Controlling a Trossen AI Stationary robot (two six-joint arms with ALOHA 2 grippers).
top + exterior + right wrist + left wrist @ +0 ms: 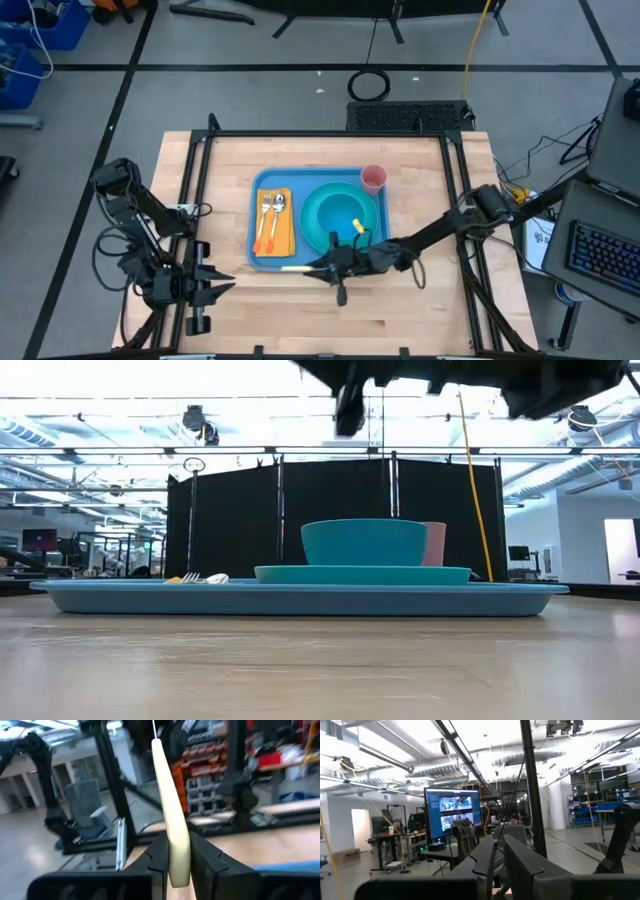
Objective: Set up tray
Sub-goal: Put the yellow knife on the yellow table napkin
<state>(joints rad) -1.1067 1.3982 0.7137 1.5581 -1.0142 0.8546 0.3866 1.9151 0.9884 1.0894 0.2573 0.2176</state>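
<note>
Two pincers show in the high view. At lower left, the left pincer (pixel 222 287) waits above the tabletop, its fingers (pixel 487 857) pressed together on nothing. At the centre, one blue tray (pixel 256 215) lies flat on the wood. On it, from left: one orange napkin (pixel 285 238) bearing one fork (pixel 265 207) and one spoon (pixel 279 204), one turquoise plate (pixel 312 222) carrying one turquoise bowl (pixel 340 208), and one pink cup (pixel 373 178) at the tray's upper right corner. The right pincer (pixel 316 269) hangs over the tray's lower rim, clamped on one pale yellow knife (pixel 172 825). No readable writing or brand shows.
</note>
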